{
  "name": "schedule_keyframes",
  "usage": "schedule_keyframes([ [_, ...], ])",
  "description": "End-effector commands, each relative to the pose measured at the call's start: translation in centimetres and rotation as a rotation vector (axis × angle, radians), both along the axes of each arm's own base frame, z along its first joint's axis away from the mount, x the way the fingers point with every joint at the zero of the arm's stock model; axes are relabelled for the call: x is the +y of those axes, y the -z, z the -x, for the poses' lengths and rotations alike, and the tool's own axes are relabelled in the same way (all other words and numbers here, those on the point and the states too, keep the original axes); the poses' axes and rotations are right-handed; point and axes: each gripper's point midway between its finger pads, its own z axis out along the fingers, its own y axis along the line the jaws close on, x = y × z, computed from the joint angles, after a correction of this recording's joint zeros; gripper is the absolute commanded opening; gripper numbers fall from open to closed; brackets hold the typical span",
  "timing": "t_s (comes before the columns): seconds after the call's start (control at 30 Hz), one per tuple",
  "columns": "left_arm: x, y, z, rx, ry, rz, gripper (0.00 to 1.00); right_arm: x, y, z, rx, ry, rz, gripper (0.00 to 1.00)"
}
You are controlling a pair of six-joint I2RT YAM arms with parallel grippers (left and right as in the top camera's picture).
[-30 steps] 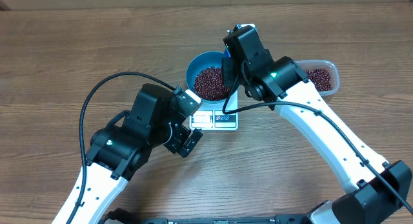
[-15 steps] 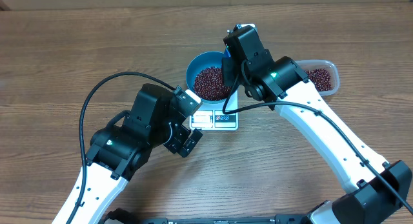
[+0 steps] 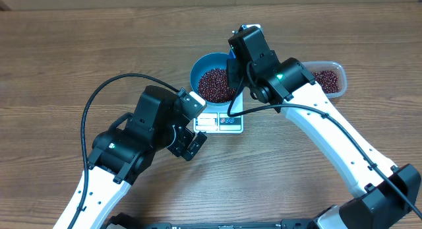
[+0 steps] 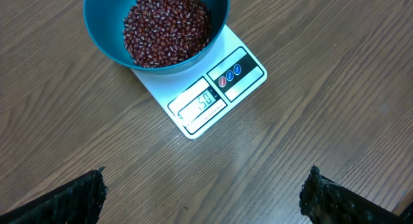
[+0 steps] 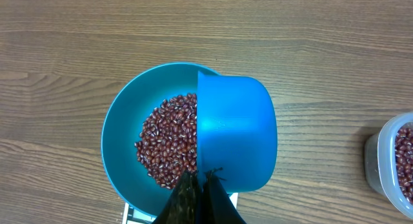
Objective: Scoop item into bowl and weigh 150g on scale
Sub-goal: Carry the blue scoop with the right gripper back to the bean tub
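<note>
Seemingly mid-pour, the right gripper (image 5: 200, 185) is clamped on the blue scoop (image 5: 235, 133) tipped over the bowl (image 5: 119, 130) of beans (image 5: 169, 141) sitting on the scale (image 4: 219, 88), the left gripper (image 4: 203, 195) hangs spread apart nearby, and the next move calls for checking the display before adding more.

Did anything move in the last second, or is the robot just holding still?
Nothing visibly changed. The right fingers stay shut on the scoop over the bowl of beans on the scale. The left fingers stay open, short of the scale.
</note>
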Motion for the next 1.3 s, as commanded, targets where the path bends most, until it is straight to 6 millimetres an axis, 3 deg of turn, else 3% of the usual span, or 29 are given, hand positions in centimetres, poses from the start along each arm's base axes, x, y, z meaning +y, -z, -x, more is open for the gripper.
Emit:
schedule_keyframes([
  [0.0, -0.2, -0.5, -0.2, -0.01, 0.011, 0.011, 0.99, 0.4, -1.0, -0.5, -0.018, -0.002, -0.035, 0.04],
  [0.33, -0.2, -0.5, -0.2, -0.011, 0.012, 0.011, 0.99, 1.6, -0.8, 0.1, 0.083, 0.026, -0.222, 0.04],
  [0.53, -0.2, -0.5, -0.2, -0.011, 0.012, 0.011, 1.0, 1.3, -1.1, -0.2, 0.165, 0.053, -0.376, 0.04],
  [0.8, -0.2, -0.5, -0.2, -0.01, 0.011, 0.011, 0.99, 1.4, -4.3, -0.9, 0.228, -0.085, -0.674, 0.04],
  [0.97, -0.2, -0.5, -0.2, -0.011, 0.012, 0.011, 1.0, -2.4, -5.2, -2.8, 0.195, -0.029, -0.73, 0.04],
  [1.27, -0.2, -0.5, -0.2, -0.011, 0.012, 0.011, 0.99, -13.8, -6.2, -4.9, 0.096, 0.211, -0.743, 0.04],
])
